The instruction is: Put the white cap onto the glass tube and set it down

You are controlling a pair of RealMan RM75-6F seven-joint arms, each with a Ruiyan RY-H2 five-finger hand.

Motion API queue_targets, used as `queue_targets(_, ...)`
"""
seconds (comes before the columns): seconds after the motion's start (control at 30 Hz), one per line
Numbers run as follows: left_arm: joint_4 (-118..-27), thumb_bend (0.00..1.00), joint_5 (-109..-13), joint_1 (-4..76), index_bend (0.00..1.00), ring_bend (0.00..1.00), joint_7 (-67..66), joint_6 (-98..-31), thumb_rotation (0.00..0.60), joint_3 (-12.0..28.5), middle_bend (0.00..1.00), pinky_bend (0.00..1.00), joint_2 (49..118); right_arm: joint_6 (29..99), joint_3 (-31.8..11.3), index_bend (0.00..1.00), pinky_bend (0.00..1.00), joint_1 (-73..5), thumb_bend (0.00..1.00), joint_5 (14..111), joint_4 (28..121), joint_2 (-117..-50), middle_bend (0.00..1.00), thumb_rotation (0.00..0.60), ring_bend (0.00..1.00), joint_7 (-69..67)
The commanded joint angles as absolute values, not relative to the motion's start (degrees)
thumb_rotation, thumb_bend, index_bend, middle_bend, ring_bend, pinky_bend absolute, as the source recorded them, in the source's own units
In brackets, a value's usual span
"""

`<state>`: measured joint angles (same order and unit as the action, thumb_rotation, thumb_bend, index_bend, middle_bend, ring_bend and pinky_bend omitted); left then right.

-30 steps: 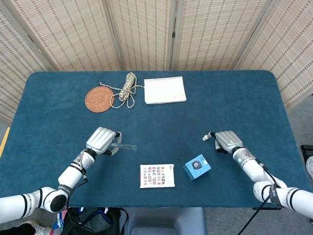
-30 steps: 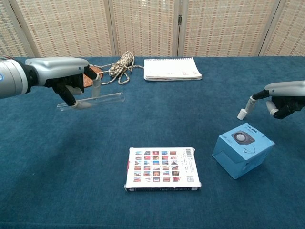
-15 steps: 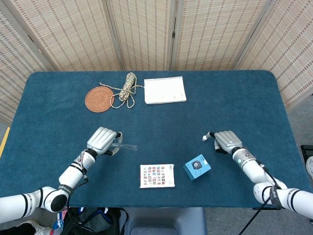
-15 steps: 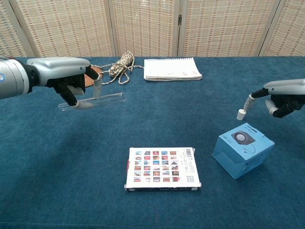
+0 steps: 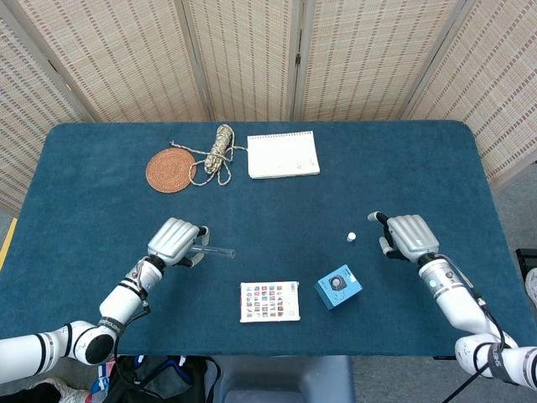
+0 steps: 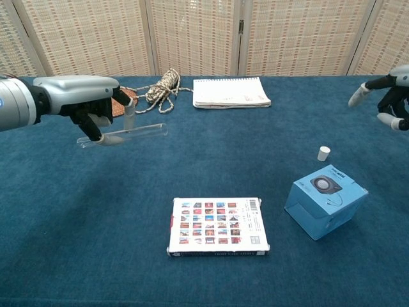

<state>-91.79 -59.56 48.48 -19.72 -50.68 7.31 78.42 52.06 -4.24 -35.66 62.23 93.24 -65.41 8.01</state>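
My left hand (image 5: 174, 241) (image 6: 83, 99) grips a clear glass tube (image 5: 214, 250) (image 6: 128, 135) at one end, level above the blue table, its free end pointing toward the middle. The small white cap (image 5: 351, 237) (image 6: 324, 153) stands alone on the cloth just behind the blue box. Off to the right of the cap my right hand (image 5: 411, 238) (image 6: 385, 97) hovers, fingers apart and holding nothing; the chest view shows it only partly, at the frame's right edge.
A blue box (image 5: 338, 286) (image 6: 326, 201) sits front right, close to the cap. A flat picture-printed pack (image 5: 269, 301) (image 6: 217, 226) lies front centre. At the back are a spiral notebook (image 5: 283, 155), a rope bundle (image 5: 216, 154) and a round woven coaster (image 5: 170, 170).
My right hand has let go of the white cap and drawn back to the right and upward. The cap now stands on the table. The left hand with the tube has barely moved.
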Motion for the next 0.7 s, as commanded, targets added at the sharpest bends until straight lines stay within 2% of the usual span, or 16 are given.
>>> queue_targets(0.03,-92.0,0.37,-59.5,48.6,0.56,0.95,-19.9,-50.7,0.6,7.4,1.0,1.0,78.4,54.6,-4.4,0.22,0.22,-33.9,0.19,64.2,95.3,-63.9,0.22,0.6,0.14,8.1)
queue_targets(0.13,-92.3,0.37,-59.4,48.7,0.56,0.95,-20.1,-50.8,0.6,7.5,1.0,1.0,78.3,55.9,-4.6,0.22,0.02,-33.3,0.08,65.1,95.7,-63.7,0.06,0.6,0.0,8.3)
queue_targets(0.17,-92.5,0.37,-59.3,48.7,0.56,0.95,-20.2,-50.8,0.6,7.5,1.0,1.0,78.3,56.3,-4.7,0.22,0.0,-33.2,0.07,65.5,95.5,-63.8,0.05,0.6,0.0,8.4)
queue_targets(0.3,-92.9,0.37,-59.1,48.7,0.56,0.95,-20.5,-50.9,0.6,7.4,1.0,1.0,78.2,58.1,-5.3,0.23,0.0,-32.9,0.12,66.5,93.0,-66.1,0.04,0.6,0.0,9.4)
queue_targets(0.4,-93.0,0.37,-58.9,48.8,0.56,0.95,-20.9,-51.0,0.6,7.4,1.0,1.0,78.3,58.0,-6.0,0.28,0.0,-33.4,0.17,67.1,90.5,-68.2,0.05,0.6,0.0,8.7)
queue_targets(0.53,-93.4,0.37,-58.5,48.8,0.56,0.95,-21.4,-51.1,0.6,7.4,1.0,1.0,78.3,55.7,-6.7,0.37,0.0,-34.6,0.23,66.8,86.2,-71.5,0.08,0.6,0.0,7.6)
queue_targets(0.7,-93.9,0.37,-58.2,48.9,0.56,0.95,-21.9,-51.5,0.6,7.4,1.0,1.0,78.0,52.1,-7.0,0.39,0.0,-36.5,0.25,65.5,81.5,-75.3,0.08,0.6,0.0,8.2)
